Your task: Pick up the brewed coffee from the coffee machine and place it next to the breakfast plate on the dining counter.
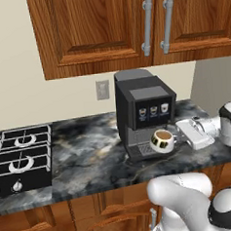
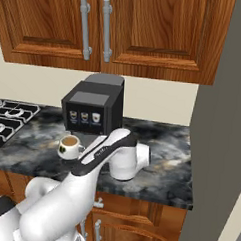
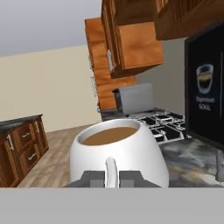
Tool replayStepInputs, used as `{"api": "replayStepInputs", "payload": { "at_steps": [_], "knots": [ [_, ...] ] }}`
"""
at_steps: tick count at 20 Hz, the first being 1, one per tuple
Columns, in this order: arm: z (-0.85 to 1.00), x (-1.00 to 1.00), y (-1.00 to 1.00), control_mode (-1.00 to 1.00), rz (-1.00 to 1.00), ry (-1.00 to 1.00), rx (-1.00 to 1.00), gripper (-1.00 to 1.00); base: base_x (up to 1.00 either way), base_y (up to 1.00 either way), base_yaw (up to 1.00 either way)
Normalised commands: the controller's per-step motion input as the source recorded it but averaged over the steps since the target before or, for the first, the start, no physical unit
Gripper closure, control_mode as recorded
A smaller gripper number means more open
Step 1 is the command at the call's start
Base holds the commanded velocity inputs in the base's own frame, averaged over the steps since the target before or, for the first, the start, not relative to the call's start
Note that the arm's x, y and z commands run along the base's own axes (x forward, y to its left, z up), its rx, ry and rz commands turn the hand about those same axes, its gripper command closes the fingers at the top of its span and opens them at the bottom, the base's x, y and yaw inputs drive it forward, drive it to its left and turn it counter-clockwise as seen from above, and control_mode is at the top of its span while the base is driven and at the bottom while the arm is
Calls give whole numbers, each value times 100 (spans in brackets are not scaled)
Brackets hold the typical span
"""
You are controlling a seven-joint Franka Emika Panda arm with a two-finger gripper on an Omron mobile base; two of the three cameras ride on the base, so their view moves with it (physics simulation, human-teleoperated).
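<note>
**Now: claw clenched on the cup's handle at the coffee machine**

Centre right of the left base view, the brewed coffee (image 1: 162, 139) is a small white cup with a dark-and-yellow band and brown liquid, sitting at the foot of the coffee machine (image 1: 144, 110), over the drip tray. The claw (image 1: 179, 131) reaches in from the right edge of the frame, level with the cup and touching its right side. In the hand view, the cup fills the lower centre, and the two dark fingertips (image 3: 92, 178) stand close on either side of its thin white handle, gripping it. The machine's black front panel with a cup icon occupies the right edge of that view. In the right base view, the cup sits left of centre, below the machine's three icons, with the white arm crossing beneath it. The machine stands on a dark marble bench (image 1: 85, 149), with a stove (image 1: 20, 158) at the lower left and wood wall cabinets (image 1: 130, 23) across the top.
</note>
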Motion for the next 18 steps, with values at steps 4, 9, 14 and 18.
{"api": "replayStepInputs", "payload": {
  "at_steps": [4, 9, 14, 18],
  "knots": [
    [66, -58, 7, -100, -1, -2, -19, 100, 0, 0, 0],
    [27, -44, 0, -100, 1, -1, -5, 100, 0, 0, 0],
    [0, -5, -3, -100, 7, 0, 0, 100, 0, 0, 0],
    [0, 1, 0, -100, 1, 0, 0, 100, 0, 0, 0]
  ]
}}
